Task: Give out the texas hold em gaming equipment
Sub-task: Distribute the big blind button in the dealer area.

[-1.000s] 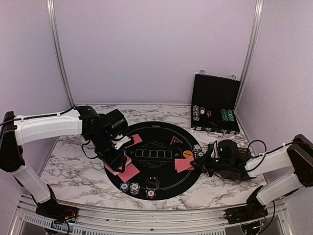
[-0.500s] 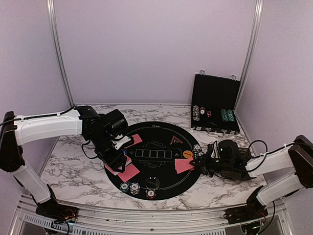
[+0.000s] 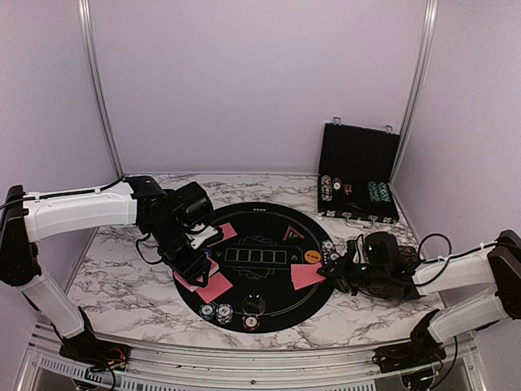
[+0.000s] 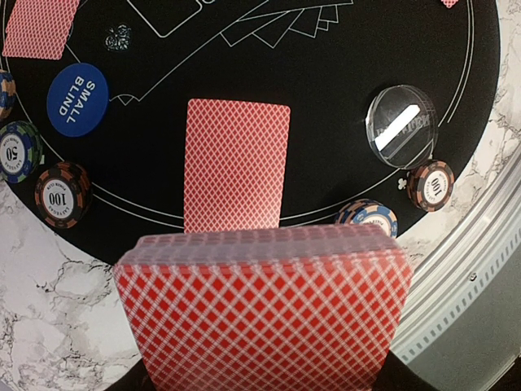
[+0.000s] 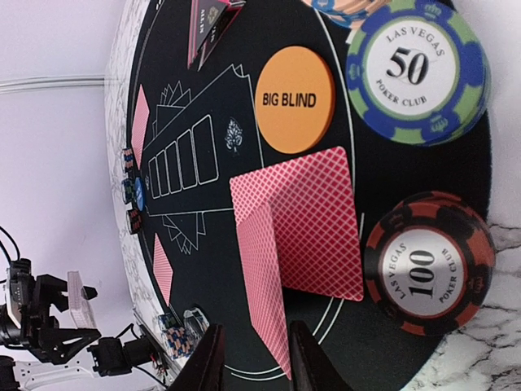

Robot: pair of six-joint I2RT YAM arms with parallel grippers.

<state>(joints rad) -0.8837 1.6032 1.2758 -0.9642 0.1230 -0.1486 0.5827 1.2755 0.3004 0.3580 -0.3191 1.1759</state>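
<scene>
Clasping a card deck, the left gripper hovers; the right gripper gapes narrowly, apparently empty.

Each arm is built from white moulded link shells joined by black cylindrical joint housings. On the left arm, a thin black cable runs along the top of the long white link. On the right arm, a black cable forms a free loop. The left base and right base are black, with orange-red wiring showing. The right gripper carries two slim black fingers.
</scene>
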